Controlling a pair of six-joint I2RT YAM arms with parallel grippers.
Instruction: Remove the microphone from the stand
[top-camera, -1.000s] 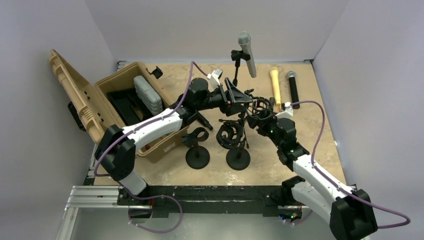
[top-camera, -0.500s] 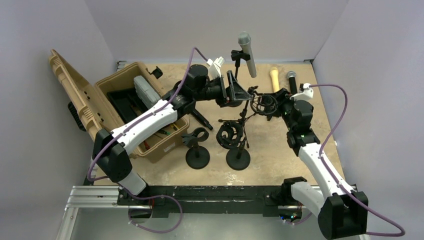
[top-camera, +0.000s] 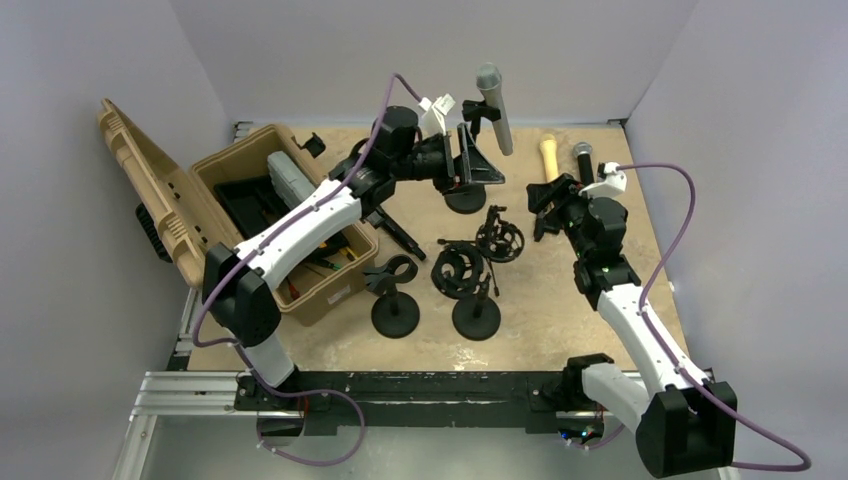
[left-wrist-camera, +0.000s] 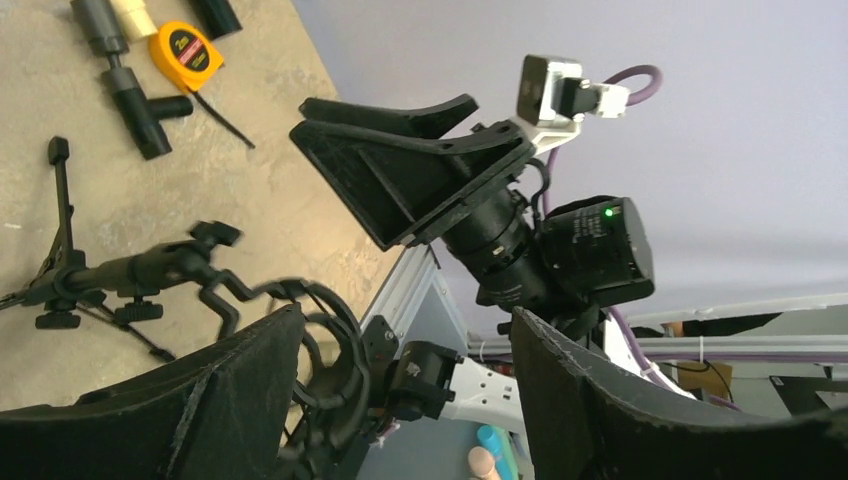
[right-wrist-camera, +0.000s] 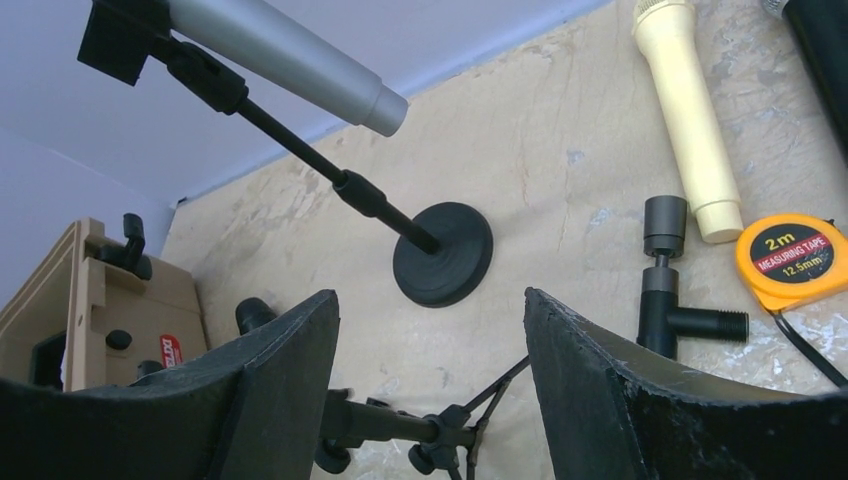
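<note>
The silver microphone sits tilted in the clip of a black stand at the back of the table. In the right wrist view the microphone points down over the stand's round base. My left gripper hangs open just in front of and below the microphone, touching nothing. Its own view holds its open jaws, and the microphone is out of that view. My right gripper is open to the right of the stand, empty.
A shock-mount tripod stands on the table between the arms. Two short desk stands stand near the front. An open tan case fills the left. A cream microphone, a black microphone, a tape measure and a black adapter lie at the back right.
My left gripper has risen and moved back toward the silver microphone. My right gripper has pulled back to the right, away from the shock-mount tripod, which now stands on the table.
</note>
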